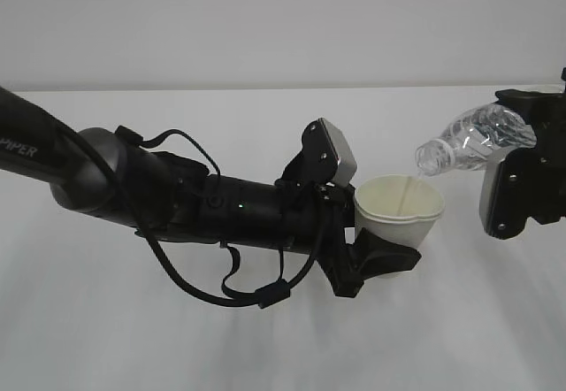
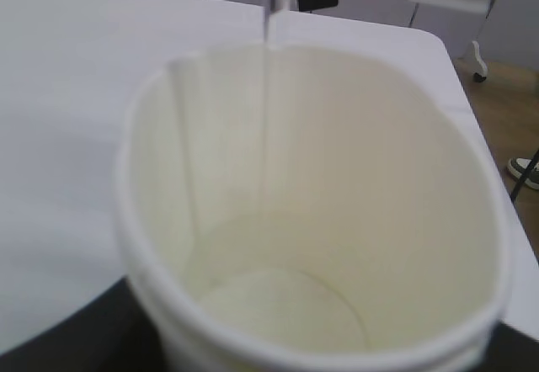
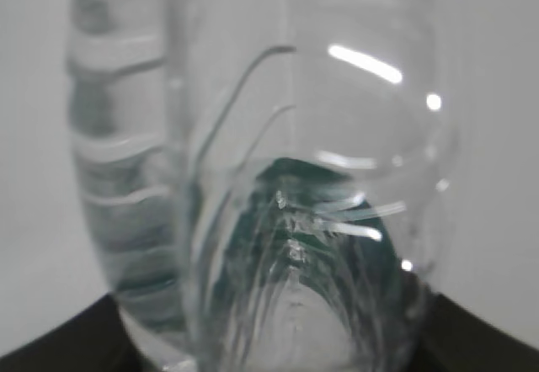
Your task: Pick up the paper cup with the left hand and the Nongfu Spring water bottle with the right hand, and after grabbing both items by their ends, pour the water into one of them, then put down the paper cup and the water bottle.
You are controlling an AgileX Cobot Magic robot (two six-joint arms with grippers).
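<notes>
Exterior view, centre: left gripper (image 1: pixel 376 263) clamps the white tapered paper cup (image 1: pixel 400 210); right gripper (image 1: pixel 522 183) clasps the tilted clear ribbed plastic bottle (image 1: pixel 473 139). Only the left wrist view shows the thin water stream (image 2: pixel 268 94) along the cup's inner wall.

Table (image 1: pixel 265 347): plain white, matte top, filling the exterior view up to a pale wall behind. Nothing seen resting directly on it in any view. In left wrist view, table's rounded far corner shows, with brown floor (image 2: pixel 497 111) beyond and below that corner.

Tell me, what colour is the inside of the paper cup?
Pale cream, plain. The left wrist view shows the paper cup best.
</notes>
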